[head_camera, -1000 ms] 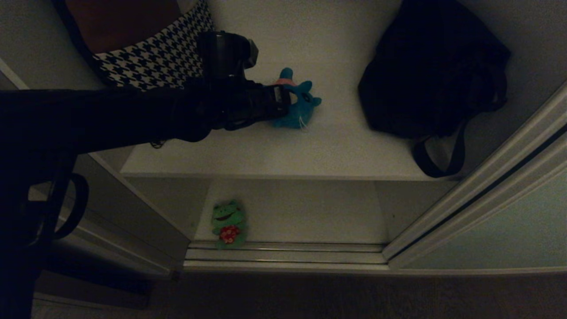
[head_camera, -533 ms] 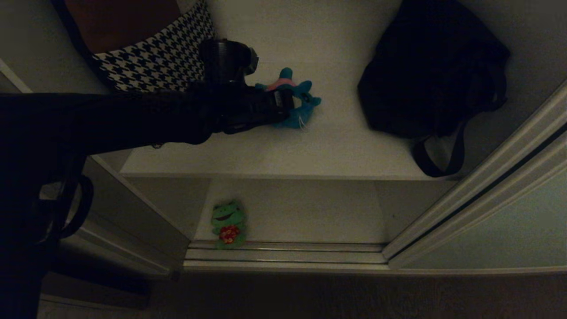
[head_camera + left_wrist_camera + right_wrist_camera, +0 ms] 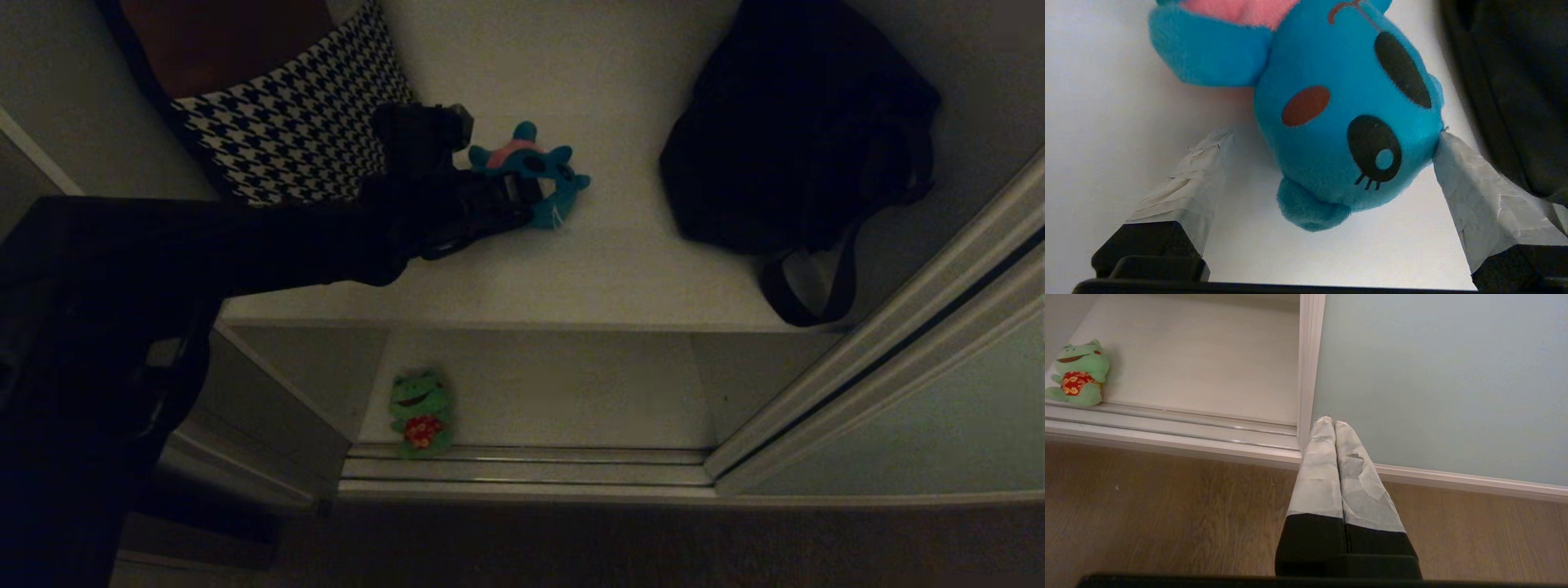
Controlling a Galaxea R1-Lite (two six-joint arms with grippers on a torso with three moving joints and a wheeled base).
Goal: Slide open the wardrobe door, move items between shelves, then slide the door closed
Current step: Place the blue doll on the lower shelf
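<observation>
The blue plush toy (image 3: 1347,118) lies on the upper shelf (image 3: 620,269), between the houndstooth cushion (image 3: 294,122) and the black bag (image 3: 800,122), with the left gripper (image 3: 1327,163) around its head, jaws spread wide, 1 taped fingertip (image 3: 1457,163) touching the top of its head. The green frog (image 3: 1079,373) sits on the bottom shelf (image 3: 1208,367) by the door track (image 3: 1167,424). The right gripper (image 3: 1334,424) hangs over the wooden floor (image 3: 1167,506) before the sliding wardrobe door (image 3: 1433,375), jaws pressed together.
</observation>
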